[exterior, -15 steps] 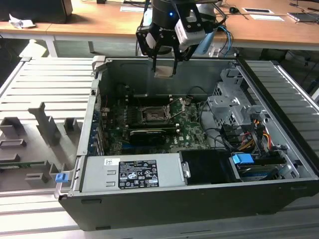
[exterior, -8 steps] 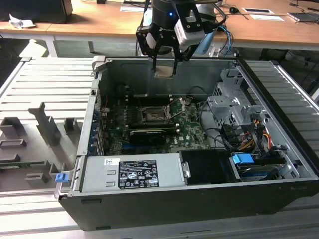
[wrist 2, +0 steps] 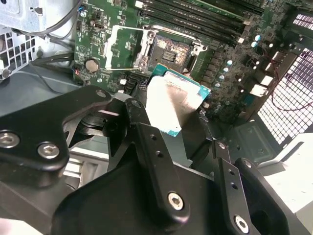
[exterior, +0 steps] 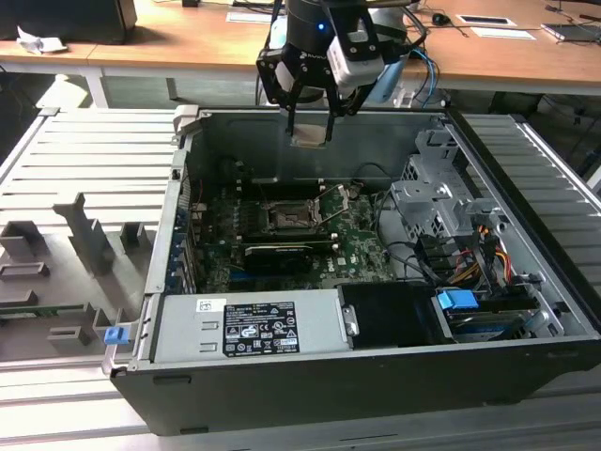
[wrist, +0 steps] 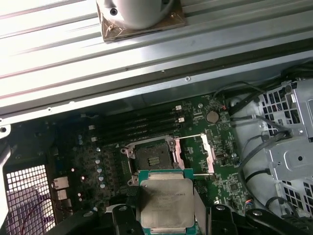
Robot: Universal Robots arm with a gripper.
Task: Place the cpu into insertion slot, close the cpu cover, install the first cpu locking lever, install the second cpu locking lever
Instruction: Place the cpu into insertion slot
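One cpu (wrist: 165,203), one insertion slot (wrist: 150,159), one cpu cover (wrist: 210,156), one gripper (exterior: 311,132), one coin cell (wrist: 212,116), one expansion card (exterior: 282,254), one power supply (exterior: 249,324).

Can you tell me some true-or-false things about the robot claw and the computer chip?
1. The claw is pinching the small flat square silver-topped chip. True.
2. The chip is already sitting in its slot. False: the square black socket is empty, and the chip hangs in the air above the green circuit board.
3. The thin silvery metal cover frame is flipped open beside the socket. True.
4. The computer is closed up tight. False: the big dark metal computer case lies open, so you can see inside.
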